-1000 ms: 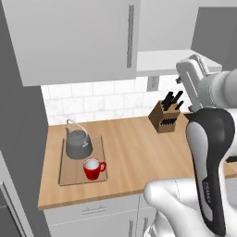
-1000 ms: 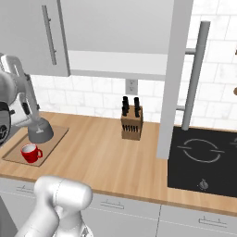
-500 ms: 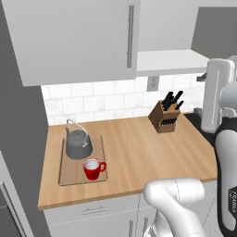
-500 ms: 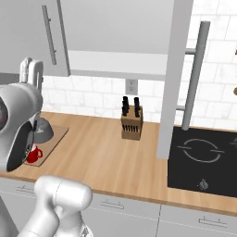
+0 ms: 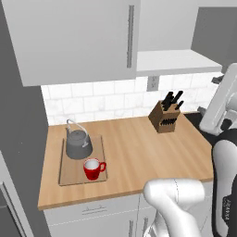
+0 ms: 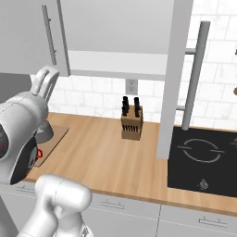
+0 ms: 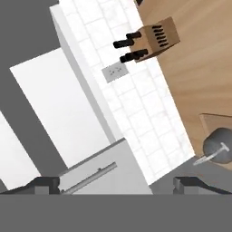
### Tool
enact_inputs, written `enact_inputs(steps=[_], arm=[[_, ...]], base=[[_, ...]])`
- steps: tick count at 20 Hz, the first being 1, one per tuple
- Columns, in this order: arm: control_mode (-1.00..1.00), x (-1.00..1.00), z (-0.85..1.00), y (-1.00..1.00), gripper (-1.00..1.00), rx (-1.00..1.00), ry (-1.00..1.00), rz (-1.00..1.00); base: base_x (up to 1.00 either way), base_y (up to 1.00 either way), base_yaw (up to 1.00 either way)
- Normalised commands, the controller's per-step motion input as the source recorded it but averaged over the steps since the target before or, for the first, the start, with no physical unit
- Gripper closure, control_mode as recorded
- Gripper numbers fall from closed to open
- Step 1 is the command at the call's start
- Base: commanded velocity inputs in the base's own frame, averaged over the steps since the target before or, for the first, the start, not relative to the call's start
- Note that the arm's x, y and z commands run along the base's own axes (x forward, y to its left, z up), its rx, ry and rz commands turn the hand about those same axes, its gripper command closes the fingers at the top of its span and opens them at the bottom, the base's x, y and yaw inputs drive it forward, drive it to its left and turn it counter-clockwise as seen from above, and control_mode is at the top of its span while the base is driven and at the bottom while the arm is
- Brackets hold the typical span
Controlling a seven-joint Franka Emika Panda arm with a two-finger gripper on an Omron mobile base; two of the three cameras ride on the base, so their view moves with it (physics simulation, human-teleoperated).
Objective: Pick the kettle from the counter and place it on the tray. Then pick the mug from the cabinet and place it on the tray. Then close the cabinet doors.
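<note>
The dark grey kettle (image 5: 78, 144) stands on the wooden tray (image 5: 69, 173) at the counter's (image 5: 134, 152) left end. The red mug (image 5: 93, 169) sits on the tray just in front of it. My gripper (image 5: 209, 95) hangs in the air far to the right, level with the knife block, open and empty. In the hand view its fingertips (image 7: 45, 183) stand wide apart, with the kettle (image 7: 219, 147) far off. The cabinet's left door (image 5: 74, 37) is shut. The right door (image 6: 173, 78) swings out, baring the pale shelf bottom (image 5: 176, 60).
A knife block (image 5: 165, 118) stands against the tiled wall under the open cabinet half, with a wall outlet (image 5: 152, 83) above it. A black cooktop (image 6: 203, 157) lies right of the counter. My own arm hides part of the tray in the right base view.
My arm has swung away from the tray toward the right and turned the hand toward the wall cabinet. Kettle, mug and doors have not moved.
</note>
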Motion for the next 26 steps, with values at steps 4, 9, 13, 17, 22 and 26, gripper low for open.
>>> enact_inputs(steps=[4, 9, 13, 17, 22, 26], arm=[[-1.0, -0.12, 0.0, -0.28, -1.0, -0.1, 0.0, -0.13], [-1.0, -0.15, 0.0, -0.3, -1.0, -0.25, 0.0, -0.11], [-1.0, -0.2, 0.0, -0.28, -1.0, -0.22, 0.0, -0.13], [-1.0, -0.18, -0.01, -0.39, -1.0, -0.2, 0.0, -0.14], [-1.0, -0.12, -0.04, -0.27, -1.0, -0.17, 0.0, -0.13], [-1.0, -0.18, -0.04, -0.19, -1.0, -0.14, 0.0, -0.09]], base=[[0.0, 0.0, 0.0], [0.0, 0.0, 0.0], [0.0, 0.0, 0.0], [0.0, 0.0, 0.0], [0.0, 0.0, 0.0], [0.0, 0.0, 0.0]])
